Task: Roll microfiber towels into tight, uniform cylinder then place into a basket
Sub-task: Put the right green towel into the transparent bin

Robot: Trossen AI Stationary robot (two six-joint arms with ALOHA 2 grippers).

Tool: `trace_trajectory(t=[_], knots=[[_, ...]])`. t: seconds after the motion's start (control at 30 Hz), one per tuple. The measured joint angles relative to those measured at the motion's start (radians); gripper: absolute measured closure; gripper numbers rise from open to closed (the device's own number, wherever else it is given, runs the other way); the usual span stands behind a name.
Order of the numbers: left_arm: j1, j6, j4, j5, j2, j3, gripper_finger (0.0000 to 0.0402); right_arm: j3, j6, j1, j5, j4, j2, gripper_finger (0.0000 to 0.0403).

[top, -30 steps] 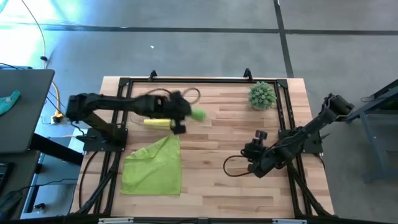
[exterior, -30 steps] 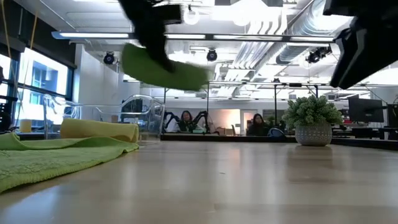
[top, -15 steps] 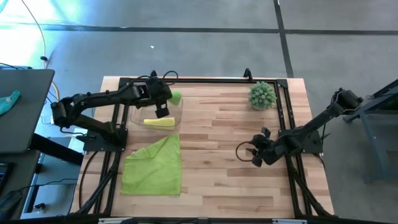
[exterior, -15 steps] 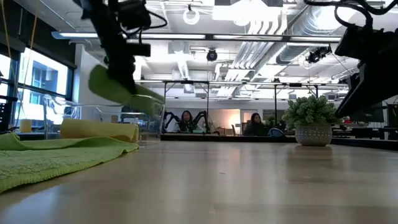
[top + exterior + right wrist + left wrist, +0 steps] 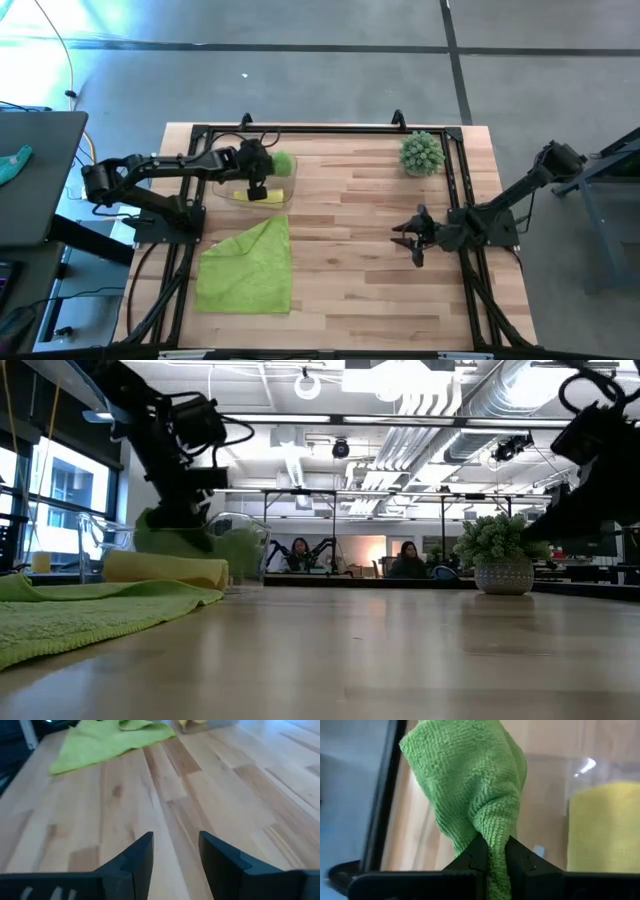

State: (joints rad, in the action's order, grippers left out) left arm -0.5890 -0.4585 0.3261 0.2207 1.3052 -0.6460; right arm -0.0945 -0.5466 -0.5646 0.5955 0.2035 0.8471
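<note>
A lime green microfiber towel (image 5: 281, 162), bunched into a loose roll, is held by my shut left gripper (image 5: 260, 172) over the far part of the clear basket (image 5: 285, 196). In the low view the towel (image 5: 195, 540) shows behind the basket's clear wall (image 5: 250, 555). A yellow rolled towel (image 5: 255, 197) lies in the basket's near part. A second green towel (image 5: 248, 265) lies spread flat on the table in front of the basket. My right gripper (image 5: 414, 238) is open and low over the wood at the table's right, holding nothing. My left gripper pinches a narrow, bunched part of the green towel (image 5: 494, 842) between its two fingers. The fingers slant down from the table's left. The rest of the towel (image 5: 470, 775) bulges out beyond the fingertips, inside the basket walls. Whether it rests on the basket's floor I cannot tell.
A spiky green ball plant in a pot (image 5: 422, 152) stands at the far right of the table. A black frame (image 5: 330, 130) runs along the table's far edge and sides. Bare wood lies between the basket and my right gripper (image 5: 175, 852).
My left gripper has carried the green towel toward the table's left and down into the basket, beside the yellow roll. My right arm has tipped its gripper up to a slant, nearly in place.
</note>
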Motion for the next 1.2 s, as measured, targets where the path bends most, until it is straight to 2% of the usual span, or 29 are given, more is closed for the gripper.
trace_trajectory(t=[0.33,0.6,0.9,1.2], knots=[[-0.056,-0.129,-0.017,-0.066,0.000,0.028,0.0383,0.034,-0.279,0.029,0.038,-0.036,0.008,0.0254],[-0.066,-0.247,-0.010,-0.213,0.000,0.028,0.0383,0.034,-0.283,0.029,-0.055,-0.041,0.009,0.0254],[-0.066,-0.262,0.018,-0.222,0.000,0.028,0.0383,0.034,-0.283,0.029,-0.176,-0.041,0.009,0.0254],[-0.064,-0.200,0.037,-0.248,0.000,0.028,0.0383,0.034,-0.283,0.029,-0.186,-0.042,0.009,0.0254]])
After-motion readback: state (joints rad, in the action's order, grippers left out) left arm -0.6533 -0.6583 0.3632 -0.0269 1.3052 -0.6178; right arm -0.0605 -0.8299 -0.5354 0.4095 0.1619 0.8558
